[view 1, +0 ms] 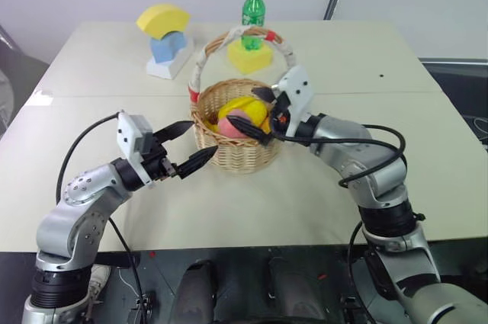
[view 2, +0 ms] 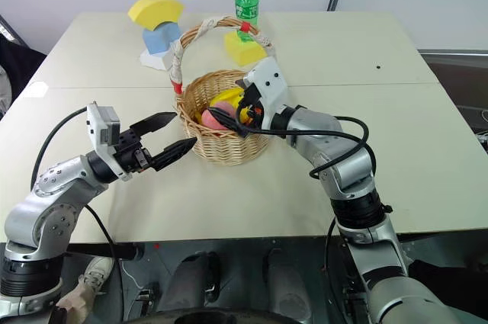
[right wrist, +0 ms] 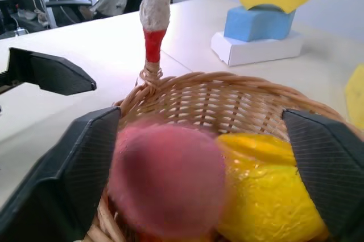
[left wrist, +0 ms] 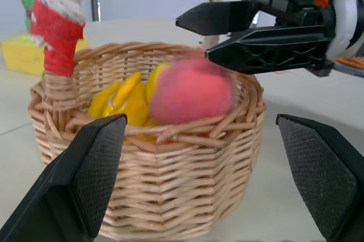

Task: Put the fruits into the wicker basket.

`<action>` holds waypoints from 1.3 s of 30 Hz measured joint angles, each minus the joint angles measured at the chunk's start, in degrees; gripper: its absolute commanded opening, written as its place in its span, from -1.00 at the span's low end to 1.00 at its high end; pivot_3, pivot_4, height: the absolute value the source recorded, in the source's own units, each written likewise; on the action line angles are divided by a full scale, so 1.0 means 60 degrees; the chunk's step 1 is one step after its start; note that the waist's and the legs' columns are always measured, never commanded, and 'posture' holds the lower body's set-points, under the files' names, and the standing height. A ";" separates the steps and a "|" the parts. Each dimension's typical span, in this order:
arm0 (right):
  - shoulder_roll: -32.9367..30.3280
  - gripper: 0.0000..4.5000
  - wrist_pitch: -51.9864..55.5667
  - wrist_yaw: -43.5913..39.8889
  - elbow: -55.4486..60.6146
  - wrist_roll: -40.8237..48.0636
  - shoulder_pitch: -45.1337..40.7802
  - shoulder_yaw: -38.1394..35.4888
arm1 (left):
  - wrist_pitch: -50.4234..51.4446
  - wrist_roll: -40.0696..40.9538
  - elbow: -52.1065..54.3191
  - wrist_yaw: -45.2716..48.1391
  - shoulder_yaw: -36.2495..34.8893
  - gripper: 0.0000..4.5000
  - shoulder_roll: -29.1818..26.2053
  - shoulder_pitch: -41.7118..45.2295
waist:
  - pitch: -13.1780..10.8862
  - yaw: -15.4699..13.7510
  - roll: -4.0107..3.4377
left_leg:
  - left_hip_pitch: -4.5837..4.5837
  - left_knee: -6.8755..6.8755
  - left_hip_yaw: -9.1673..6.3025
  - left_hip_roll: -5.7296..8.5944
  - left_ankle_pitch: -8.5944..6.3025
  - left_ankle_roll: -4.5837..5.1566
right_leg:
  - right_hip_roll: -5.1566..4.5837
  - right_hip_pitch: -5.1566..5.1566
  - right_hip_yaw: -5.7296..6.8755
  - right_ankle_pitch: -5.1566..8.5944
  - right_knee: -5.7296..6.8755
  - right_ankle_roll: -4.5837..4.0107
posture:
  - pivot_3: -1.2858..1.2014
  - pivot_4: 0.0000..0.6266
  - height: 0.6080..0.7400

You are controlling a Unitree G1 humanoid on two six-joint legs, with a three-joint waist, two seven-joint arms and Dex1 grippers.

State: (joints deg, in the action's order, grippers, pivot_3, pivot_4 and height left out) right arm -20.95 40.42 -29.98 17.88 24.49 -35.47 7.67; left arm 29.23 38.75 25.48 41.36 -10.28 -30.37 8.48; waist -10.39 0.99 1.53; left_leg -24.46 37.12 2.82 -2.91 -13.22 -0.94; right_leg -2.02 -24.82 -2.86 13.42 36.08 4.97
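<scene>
Peach (view 1: 232, 126) dropped beside the lemon (view 1: 245, 110) at centre frame inside the wicker basket (view 1: 232, 152), right gripper (view 1: 267, 116) spread above to release (left gripper (view 1: 191, 145) idle, also spread).

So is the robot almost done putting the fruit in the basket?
Nearly. The yellow fruit already lies in the wicker basket. The peach is blurred between the right gripper's open fingers above the basket, apparently dropping in. The left gripper is open and empty beside the basket.

The peach (left wrist: 190, 93) was blurred; the lemon (view 1: 242, 114) sat half hidden behind it and the basket (view 1: 232, 152) rim.
</scene>
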 measured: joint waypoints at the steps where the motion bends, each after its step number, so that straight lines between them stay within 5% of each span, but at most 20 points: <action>1: -0.0144 0.98 -0.0061 -0.0225 0.0209 0.0168 0.0123 -0.0138 | 0.0005 0.0019 0.0015 -0.0039 0.0008 1.00 0.0019 -0.0028 | 0.0000 -0.0017 0.0000 | 0.0003 0.0000 -0.0001 0.0000 0.0000 0.0000 | 0.0001 0.0001 0.0000 0.0000 0.0001 0.0000 | 0.03 -0.52 1.00; 6: -0.1277 0.98 0.0070 -0.1298 0.1445 0.1615 0.1529 -0.1731 | 0.0015 0.0056 0.0028 -0.0043 0.0073 1.00 0.0033 -0.0055 | 0.0002 -0.0027 0.0003 | 0.0011 0.0003 -0.0001 -0.0001 0.0000 0.0000 | 0.0002 0.0013 -0.0001 0.0003 -0.0007 -0.0002 | 0.03 -0.52 1.00; 10: -0.1273 0.98 0.0445 -0.0656 0.1089 0.2037 0.1748 -0.2761 | 0.0002 0.0118 0.0025 0.0071 0.0085 1.00 0.0069 0.0031 | 0.0002 0.0073 0.0003 | 0.0029 0.0003 0.0001 -0.0009 0.0000 0.0000 | 0.0015 0.0012 -0.0007 -0.0003 0.0002 -0.0009 | 0.03 -0.52 1.00; 18: -0.0101 0.98 -0.0702 0.0479 -0.1880 0.0258 0.0581 -0.1724 | -0.0009 0.0118 0.0029 0.0134 0.0166 1.00 0.0172 0.0184 | 0.0001 0.0253 0.0000 | 0.0022 -0.0002 -0.0012 -0.0012 0.0001 0.0001 | 0.0035 0.0007 -0.0012 -0.0004 0.0005 -0.0005 | 0.03 -0.52 1.00; 22: 0.0317 0.40 -0.1494 0.0499 -0.2814 -0.0125 0.0271 -0.1621 | -0.0012 0.0111 0.0103 0.0032 0.0265 1.00 0.0241 0.0100 | 0.0001 0.0216 0.0000 | 0.0015 -0.0002 -0.0012 -0.0011 0.0001 0.0001 | 0.0034 0.0005 -0.0012 -0.0004 0.0004 0.0000 | 0.03 -0.52 1.00; 28: 0.0330 -0.97 -0.1791 0.0361 -0.2829 -0.0122 0.0278 -0.1748 | -0.0070 0.0098 0.0109 -0.0055 0.0356 1.00 0.0315 0.0066 | 0.0001 0.0225 0.0000 | 0.0015 0.0000 -0.0013 -0.0012 0.0000 0.0001 | 0.0034 0.0005 -0.0012 -0.0003 0.0005 -0.0002 | 0.03 -0.52 1.00; 33: 0.0081 -0.97 -0.1801 0.0361 -0.2309 -0.0005 0.0700 -0.2239 | -0.0183 0.0084 0.0068 0.0009 0.0491 1.00 0.0373 0.0331 | 0.0001 0.0181 0.0000 | 0.0012 -0.0001 -0.0012 -0.0011 0.0001 0.0001 | 0.0034 0.0005 -0.0012 -0.0002 0.0002 -0.0001 | 0.03 -0.52 1.00; 39: -0.0984 -0.97 -0.2209 0.1065 -0.1879 -0.0010 0.1662 -0.4363 | -0.0208 0.0065 -0.0419 0.0454 0.0861 1.00 0.0390 0.0892 | 0.0000 -0.0020 -0.0001 | 0.0012 0.0002 -0.0005 -0.0008 0.0000 0.0000 | 0.0033 0.0005 -0.0017 0.0000 -0.0004 -0.0004 | 0.03 -0.52 1.00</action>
State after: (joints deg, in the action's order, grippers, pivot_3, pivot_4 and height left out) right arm -26.86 27.17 -23.59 6.60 24.43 -25.49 -18.51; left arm 27.98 39.14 22.96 44.08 -5.11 -28.03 13.83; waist -10.39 0.87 1.52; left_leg -24.39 37.14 2.80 -2.97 -13.21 -0.94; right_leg -1.82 -24.79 -2.96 13.42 36.06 4.94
